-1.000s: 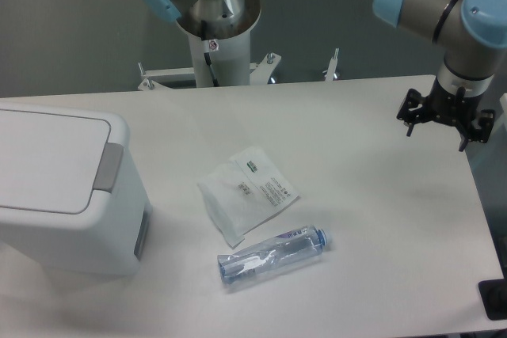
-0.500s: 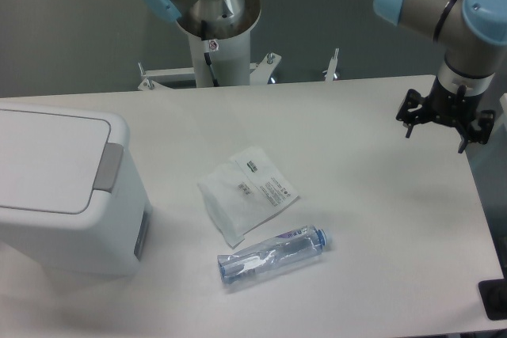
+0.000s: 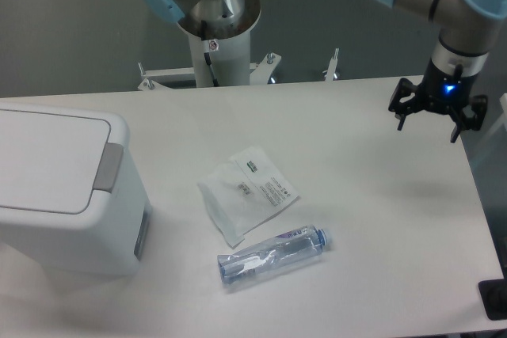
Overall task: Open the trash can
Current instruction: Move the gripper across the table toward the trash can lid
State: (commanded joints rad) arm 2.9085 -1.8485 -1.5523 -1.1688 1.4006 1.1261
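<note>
The trash can (image 3: 67, 187) is a large white boxy bin at the left of the table. Its flat white lid is down, with a grey push tab (image 3: 108, 167) at the lid's right edge. My gripper (image 3: 428, 123) hangs above the table's far right side, well away from the bin. Its fingers (image 3: 400, 119) are spread apart and hold nothing. A blue light glows on the wrist.
A white plastic pouch (image 3: 247, 191) lies mid-table. A clear plastic bottle with a blue cap (image 3: 272, 256) lies on its side in front of it. The arm's base column (image 3: 218, 33) stands behind the table. The table's right edge runs just under the gripper.
The gripper has risen and shifted slightly left and back. A blue light now shows on the wrist. The bin, pouch and bottle have not moved.
</note>
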